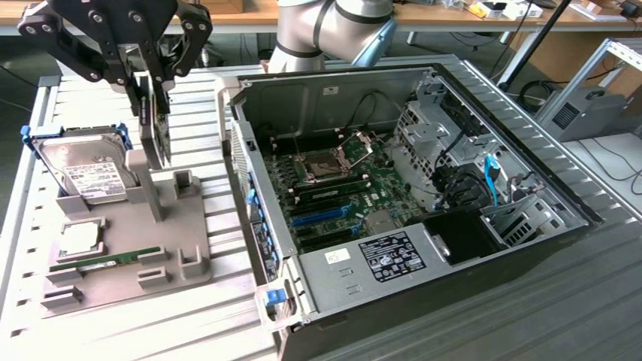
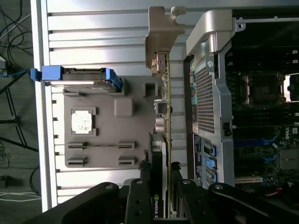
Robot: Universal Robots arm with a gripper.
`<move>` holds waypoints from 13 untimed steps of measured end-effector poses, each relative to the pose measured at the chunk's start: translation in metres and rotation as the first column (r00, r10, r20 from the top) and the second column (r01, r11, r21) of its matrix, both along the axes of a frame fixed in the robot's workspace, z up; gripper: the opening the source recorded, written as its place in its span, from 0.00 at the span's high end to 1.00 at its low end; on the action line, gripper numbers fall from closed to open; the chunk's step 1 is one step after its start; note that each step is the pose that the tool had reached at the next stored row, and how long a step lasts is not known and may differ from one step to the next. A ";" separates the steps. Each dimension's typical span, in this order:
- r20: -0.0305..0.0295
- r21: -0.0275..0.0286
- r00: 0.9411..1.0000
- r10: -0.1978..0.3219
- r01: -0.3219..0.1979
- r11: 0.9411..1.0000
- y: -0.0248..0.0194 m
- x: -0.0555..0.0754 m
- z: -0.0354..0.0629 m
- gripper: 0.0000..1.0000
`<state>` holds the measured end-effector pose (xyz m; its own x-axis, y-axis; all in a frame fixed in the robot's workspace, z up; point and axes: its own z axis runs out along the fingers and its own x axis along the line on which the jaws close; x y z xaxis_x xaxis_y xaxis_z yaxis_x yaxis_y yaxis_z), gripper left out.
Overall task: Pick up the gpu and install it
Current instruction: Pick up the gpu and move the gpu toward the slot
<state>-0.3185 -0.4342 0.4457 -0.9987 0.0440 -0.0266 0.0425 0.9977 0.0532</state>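
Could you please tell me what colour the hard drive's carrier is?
The carrier is blue; the wrist view shows it best.

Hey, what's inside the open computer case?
A motherboard with a processor socket, blue slots, black cables and a blue cable. A black cover hides whatever lies beneath it.

Wooden bench (image 1: 441, 21) at back, cluttered; grey floor (image 1: 592, 177); aluminium frame (image 1: 614, 60) nr floor.

On my screen the gripper (image 1: 152, 75) is built of flat black metal links, jointed like a frame and dotted with round silver bolts. The arm (image 1: 319, 30) is a smooth grey tube with a pale blue cap (image 1: 380, 43) at its joint.
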 end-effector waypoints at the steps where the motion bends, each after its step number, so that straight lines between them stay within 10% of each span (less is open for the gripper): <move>1: 0.000 0.000 1.000 0.000 0.000 1.000 0.0000 0.000 0.0000 0.73; 13: 0.000 0.000 1.000 0.000 0.000 1.000 0.0000 0.006 0.0000 0.73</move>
<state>-0.3123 -0.4342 0.4457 -0.9987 0.0439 -0.0267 0.0425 0.9977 0.0532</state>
